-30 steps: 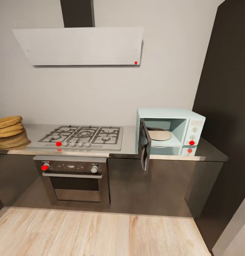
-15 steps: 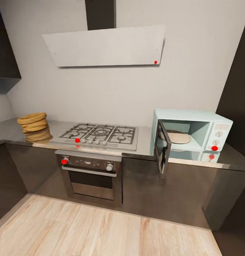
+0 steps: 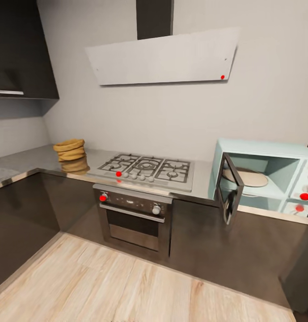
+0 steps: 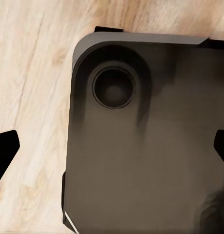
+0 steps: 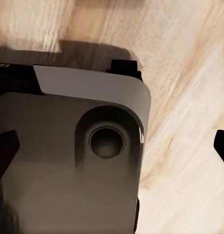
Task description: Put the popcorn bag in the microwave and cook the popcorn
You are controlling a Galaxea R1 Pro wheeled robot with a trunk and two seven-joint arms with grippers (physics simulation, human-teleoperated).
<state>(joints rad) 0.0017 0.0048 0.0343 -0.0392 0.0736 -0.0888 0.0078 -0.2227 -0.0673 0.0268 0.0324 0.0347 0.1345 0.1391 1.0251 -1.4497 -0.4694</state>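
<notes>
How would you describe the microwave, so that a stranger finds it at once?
Follow the grey countertop rightwards past the gas hob. At its right end stands the microwave: pale mint-blue, its dark door swung open, a round plate inside, and a red light on its panel.

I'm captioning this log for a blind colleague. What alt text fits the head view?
A pale mint-blue microwave stands at the right on a grey steel countertop with its dark door swung open. A gas hob sits over an oven, with a folded, open-topped tan bag further left above wood flooring.
</notes>
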